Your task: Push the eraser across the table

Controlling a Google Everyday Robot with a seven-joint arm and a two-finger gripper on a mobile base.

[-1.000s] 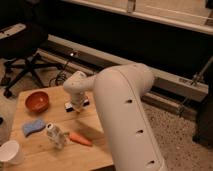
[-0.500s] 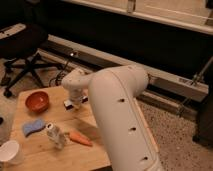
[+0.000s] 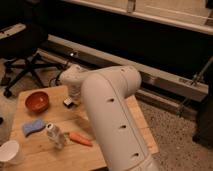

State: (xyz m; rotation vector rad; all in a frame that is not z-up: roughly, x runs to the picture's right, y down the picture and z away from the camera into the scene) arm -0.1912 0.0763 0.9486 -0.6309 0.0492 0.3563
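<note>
An orange bowl (image 3: 37, 101), blue sponge (image 3: 33, 126), carrot (image 3: 80, 139), bottle (image 3: 55, 135), white cup (image 3: 9, 153) and office chair (image 3: 22, 52).

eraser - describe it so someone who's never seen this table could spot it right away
On the wooden table, look near the far edge, just right of the red bowl. The eraser lies there, right under the gripper on the white arm. It is a small dark block with a pale strip, unlike the blue sponge and orange carrot nearer the front.
</note>
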